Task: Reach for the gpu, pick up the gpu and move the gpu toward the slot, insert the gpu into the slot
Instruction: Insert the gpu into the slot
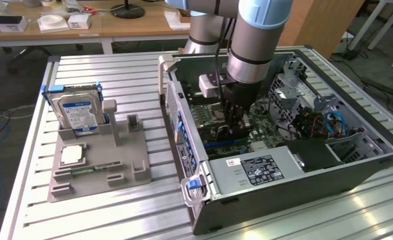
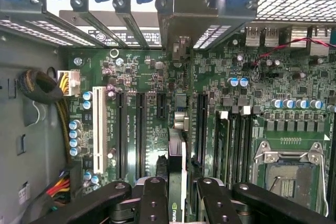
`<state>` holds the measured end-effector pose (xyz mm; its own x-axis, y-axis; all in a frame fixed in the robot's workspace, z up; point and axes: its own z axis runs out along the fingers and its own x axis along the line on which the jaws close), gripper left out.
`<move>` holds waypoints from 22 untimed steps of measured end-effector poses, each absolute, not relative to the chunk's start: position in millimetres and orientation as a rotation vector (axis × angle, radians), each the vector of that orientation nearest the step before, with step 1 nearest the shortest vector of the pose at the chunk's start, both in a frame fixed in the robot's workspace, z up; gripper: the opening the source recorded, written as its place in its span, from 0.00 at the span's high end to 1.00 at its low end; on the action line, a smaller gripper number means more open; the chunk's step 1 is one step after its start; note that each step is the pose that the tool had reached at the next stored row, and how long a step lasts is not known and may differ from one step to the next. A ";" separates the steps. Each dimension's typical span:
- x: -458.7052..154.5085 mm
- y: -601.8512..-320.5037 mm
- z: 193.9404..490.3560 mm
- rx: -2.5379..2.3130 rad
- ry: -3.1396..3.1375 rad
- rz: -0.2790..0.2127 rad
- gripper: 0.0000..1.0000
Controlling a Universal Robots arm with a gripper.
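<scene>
Hand clenched on gpu, card edge-on above motherboard inside open case. Insertion step under way. Next move needs card edge squared over slot, then straight press down.

Arm is running off the top edge of the exterior view, so its upper links are cut off. Gripper is sitting deep inside the computer case; its fingertips are getting lost against the dark board, and the gpu is showing edge-on in the wrist view, so fan and card face are hidden. Its lower end is disappearing behind the gripper links. The slot under it is being covered by the card itself; seating can't be judged. Hard drive label text is too small to read. Far desk items are being cropped.
</scene>
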<state>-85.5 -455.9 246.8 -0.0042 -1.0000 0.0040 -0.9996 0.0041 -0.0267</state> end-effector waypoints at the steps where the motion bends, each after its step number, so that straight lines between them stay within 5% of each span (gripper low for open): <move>1: -85.8 -456.0 246.6 -2.206 2.214 -0.034 0.74; 22: -88.8 -454.4 244.7 -2.206 2.214 -0.034 0.74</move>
